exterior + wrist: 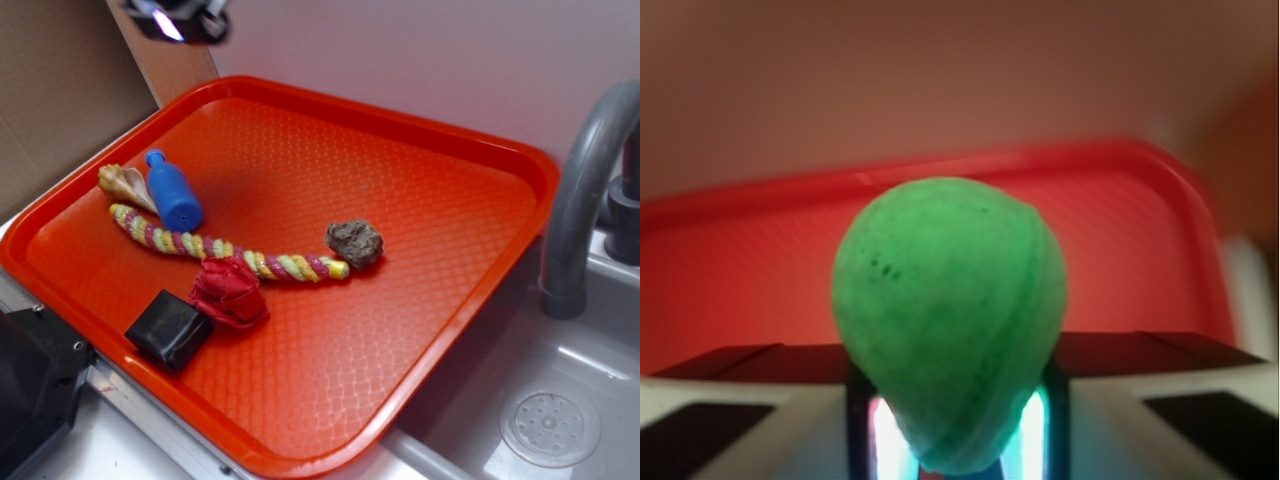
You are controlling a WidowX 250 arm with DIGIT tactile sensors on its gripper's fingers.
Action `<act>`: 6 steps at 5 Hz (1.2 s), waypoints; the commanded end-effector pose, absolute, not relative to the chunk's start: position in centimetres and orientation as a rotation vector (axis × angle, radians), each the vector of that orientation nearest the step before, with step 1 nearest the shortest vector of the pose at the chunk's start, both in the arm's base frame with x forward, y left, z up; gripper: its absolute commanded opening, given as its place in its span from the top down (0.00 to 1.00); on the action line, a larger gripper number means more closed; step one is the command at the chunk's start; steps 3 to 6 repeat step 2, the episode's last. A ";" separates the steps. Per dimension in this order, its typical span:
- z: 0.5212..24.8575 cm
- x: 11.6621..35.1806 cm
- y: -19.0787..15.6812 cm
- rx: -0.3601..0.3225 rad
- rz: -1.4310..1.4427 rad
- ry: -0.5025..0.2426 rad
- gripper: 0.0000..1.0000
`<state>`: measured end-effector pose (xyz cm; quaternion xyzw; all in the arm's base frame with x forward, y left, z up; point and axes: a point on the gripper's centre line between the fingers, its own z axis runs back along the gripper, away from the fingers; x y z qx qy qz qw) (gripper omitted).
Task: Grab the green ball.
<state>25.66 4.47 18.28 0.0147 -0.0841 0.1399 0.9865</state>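
Note:
In the wrist view the green ball (950, 310) fills the middle of the frame, squeezed into an egg shape between my two fingers (857, 420). My gripper (952, 410) is shut on it and holds it above the orange tray (740, 280). In the exterior view only the underside of my gripper (180, 20) shows at the top left edge, high over the tray's far corner. The ball itself is not visible there.
On the orange tray (450, 200) lie a brown rock (354, 243), a striped rope (230, 252), a blue bottle (173, 190), a shell (122, 184), a red cloth (230, 290) and a black block (170, 328). A grey faucet (580, 200) and sink drain (550, 425) are at the right.

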 end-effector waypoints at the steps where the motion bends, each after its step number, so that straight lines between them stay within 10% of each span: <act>1: 27.2 22.3 5.0 -0.113 0.313 -0.293 1.00; 6: 25.2 22.9 3.9 -0.055 0.259 -0.317 1.00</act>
